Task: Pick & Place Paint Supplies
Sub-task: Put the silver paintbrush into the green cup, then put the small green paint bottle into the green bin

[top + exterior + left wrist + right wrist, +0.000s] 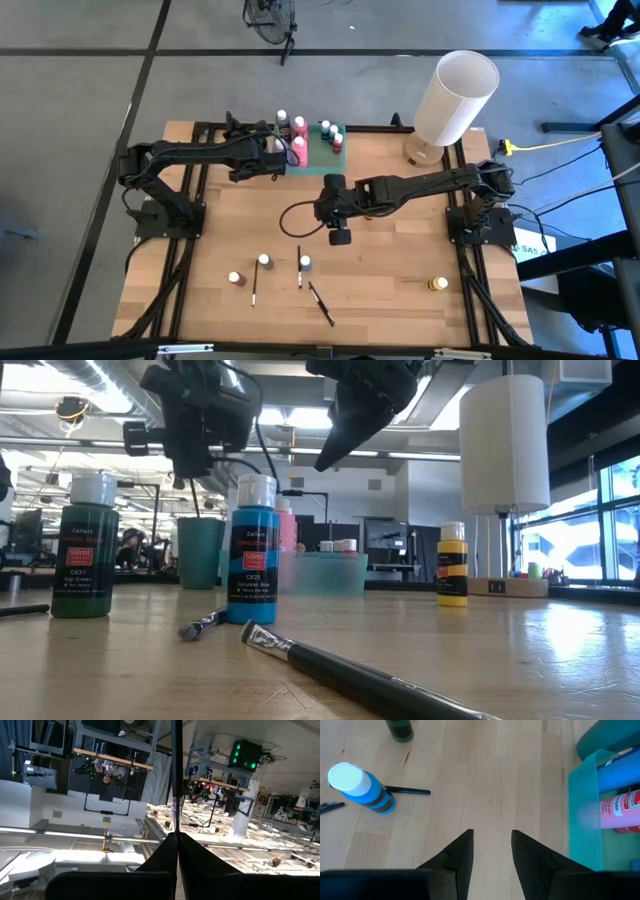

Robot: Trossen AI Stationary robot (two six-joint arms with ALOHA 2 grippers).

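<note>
My left gripper point(272, 150) hangs at the green cup point(334, 152), jaws closed on a thin paintbrush point(175, 775); I should lower it inside the rim before letting go. My right gripper point(492, 847) hovers part-open and empty mid-table; next I'd centre on the blue bottle point(362, 788) and descend straight.
</note>
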